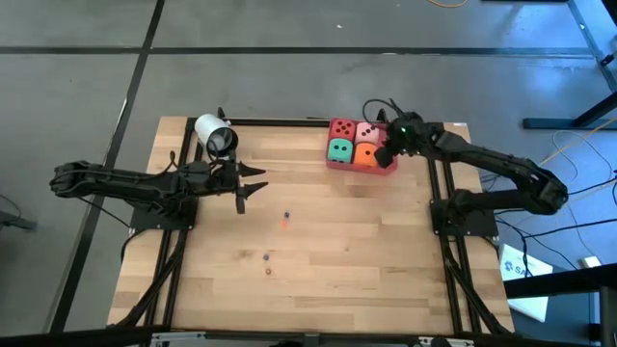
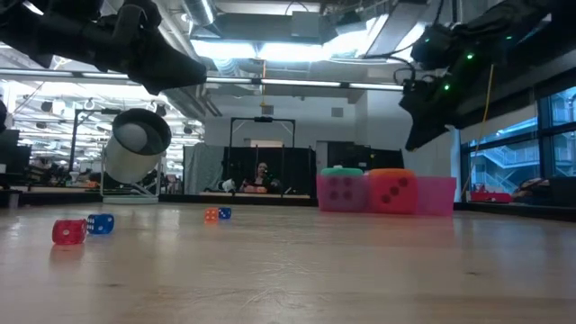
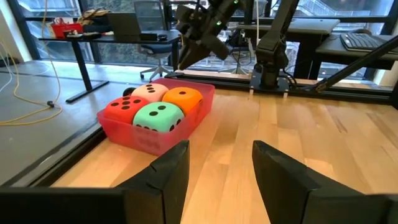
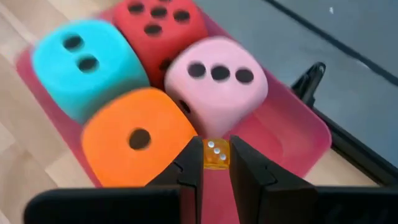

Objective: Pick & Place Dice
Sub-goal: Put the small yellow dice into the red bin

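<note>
Around my wooden bench (image 1: 318,251) lies a grey floor (image 1: 87,87) crossed by dark seams. Level across the boards I see an open hall with bright ceiling lights (image 2: 261,49), exposed ducts, large windows (image 2: 504,166) at one side, and a person (image 2: 262,175) seated at a far desk. Cables (image 1: 578,145) trail over the floor.

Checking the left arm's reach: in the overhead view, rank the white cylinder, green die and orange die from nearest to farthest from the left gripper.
From the left gripper:
1. White cylinder, by the table's far edge.
2. Green die, tray's near-left corner.
3. Orange die, beside it, toward the right arm.
</note>
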Tool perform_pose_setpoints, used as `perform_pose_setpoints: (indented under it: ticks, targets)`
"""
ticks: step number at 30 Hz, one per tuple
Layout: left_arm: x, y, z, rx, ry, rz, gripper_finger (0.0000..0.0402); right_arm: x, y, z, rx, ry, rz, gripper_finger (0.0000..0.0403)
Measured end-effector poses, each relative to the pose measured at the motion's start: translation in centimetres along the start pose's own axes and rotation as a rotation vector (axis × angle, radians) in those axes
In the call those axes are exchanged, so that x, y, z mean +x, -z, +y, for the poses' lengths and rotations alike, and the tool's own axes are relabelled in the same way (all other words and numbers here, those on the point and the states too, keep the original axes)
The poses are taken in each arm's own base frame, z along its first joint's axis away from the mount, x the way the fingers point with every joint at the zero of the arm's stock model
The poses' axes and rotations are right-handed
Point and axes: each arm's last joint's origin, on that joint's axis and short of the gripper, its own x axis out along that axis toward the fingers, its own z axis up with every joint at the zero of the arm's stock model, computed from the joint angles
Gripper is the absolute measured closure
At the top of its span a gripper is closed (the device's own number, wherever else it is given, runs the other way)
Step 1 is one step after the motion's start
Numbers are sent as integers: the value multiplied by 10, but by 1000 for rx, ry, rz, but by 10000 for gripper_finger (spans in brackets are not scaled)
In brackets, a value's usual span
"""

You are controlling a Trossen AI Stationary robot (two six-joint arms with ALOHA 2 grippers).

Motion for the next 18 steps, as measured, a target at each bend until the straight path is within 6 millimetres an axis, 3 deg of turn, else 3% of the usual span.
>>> perform_pose_setpoints:
  ticks: [10, 18]
  targets:
    - [0, 0, 0, 0, 0, 2, 233, 29, -11, -8, -50, -44, 263, 351]
    - [0, 1, 0, 0, 4, 14, 233, 55, 0, -9, -94, -44, 430, 351]
